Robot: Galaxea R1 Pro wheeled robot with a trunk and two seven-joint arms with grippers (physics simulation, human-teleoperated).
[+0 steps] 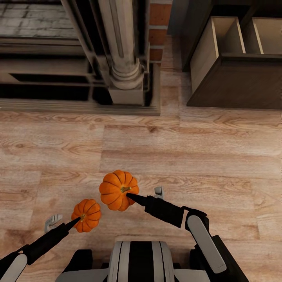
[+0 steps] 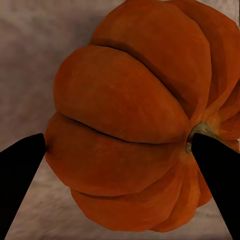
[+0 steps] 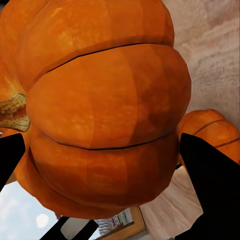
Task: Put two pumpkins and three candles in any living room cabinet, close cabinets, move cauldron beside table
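1. The robot stands on a pale wood floor (image 1: 196, 149), facing a brick fireplace (image 1: 78, 58). To the right of the fireplace sits the dark brown cabinet (image 1: 239, 84), with pale-lined drawers (image 1: 223, 37) pulled open.
2. The left gripper (image 1: 78, 220) is closed around a small orange pumpkin (image 1: 86, 215), held low in front of the robot, well short of the fireplace. In the left wrist view the dark fingers (image 2: 20, 175) press on either side of its ribbed body.
3. The right gripper (image 1: 131, 196) clasps the second pumpkin (image 1: 118, 189), slightly nearer the fireplace than the first, with the two fruits just beside each other.
4. My judgement: the carrying step is in hand. Next the robot must move to the cabinet, to the right of the fireplace, and lower each pumpkin into an open drawer.
5. No candles or cauldron appear here.
6. No brand, label or writing is readable anywhere.
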